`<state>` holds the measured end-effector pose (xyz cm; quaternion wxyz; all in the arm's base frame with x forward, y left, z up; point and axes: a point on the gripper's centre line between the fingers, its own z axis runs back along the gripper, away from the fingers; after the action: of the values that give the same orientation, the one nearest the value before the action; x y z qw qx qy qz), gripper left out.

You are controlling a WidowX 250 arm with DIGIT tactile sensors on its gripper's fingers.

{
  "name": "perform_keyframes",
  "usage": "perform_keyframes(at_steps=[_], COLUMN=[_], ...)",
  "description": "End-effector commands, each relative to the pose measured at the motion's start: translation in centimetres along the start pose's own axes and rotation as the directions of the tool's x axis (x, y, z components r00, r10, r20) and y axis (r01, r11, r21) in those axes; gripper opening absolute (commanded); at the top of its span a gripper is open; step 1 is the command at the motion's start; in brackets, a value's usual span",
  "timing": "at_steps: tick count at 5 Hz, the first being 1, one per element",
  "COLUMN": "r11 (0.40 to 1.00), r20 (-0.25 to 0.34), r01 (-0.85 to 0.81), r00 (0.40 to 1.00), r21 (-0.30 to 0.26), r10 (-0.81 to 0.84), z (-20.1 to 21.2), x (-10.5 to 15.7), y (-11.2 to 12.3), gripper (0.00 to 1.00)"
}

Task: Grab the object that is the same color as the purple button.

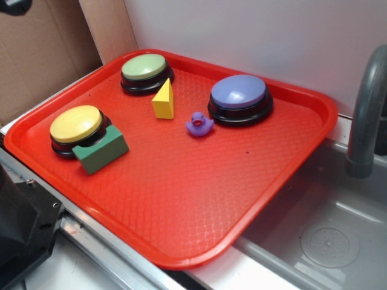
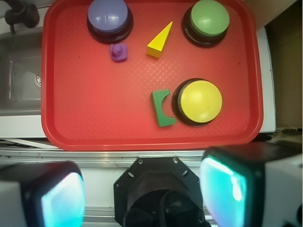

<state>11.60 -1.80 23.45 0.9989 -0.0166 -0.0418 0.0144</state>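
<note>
A tiny purple rubber duck sits on the red tray, just beside the purple button with its lavender dome on a black base. My gripper shows clearly only in the wrist view, high above and well off the tray's near edge. Its two teal-padded fingers stand wide apart with nothing between them. The gripper is far from the duck.
On the tray stand a green-topped button, a yellow-topped button, a yellow wedge and a green block against the yellow button. A sink with a grey faucet lies beside the tray.
</note>
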Motion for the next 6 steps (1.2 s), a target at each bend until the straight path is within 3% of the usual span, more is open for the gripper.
perform_keyframes(at_steps=[1,2,3,5,6], r11=[1.0,0.999,0.997,0.995,0.983], r20=[0.0,0.033,0.105,0.189,0.242], r01=[0.0,-0.043,-0.079,-0.1,-0.181], r00=[1.0,0.999,0.992,0.977,0.954], r21=[0.0,0.02,0.022,-0.012,-0.001], r10=[0.0,0.043,0.076,0.1,0.176], z=[0.0,-1.2,-2.3,-5.7,-8.0], x=[0.0,1.4,2.8,6.2,7.7], y=[0.0,-0.3,-1.1,-2.8,-3.7], gripper=[1.0,1.0,1.0,1.0,1.0])
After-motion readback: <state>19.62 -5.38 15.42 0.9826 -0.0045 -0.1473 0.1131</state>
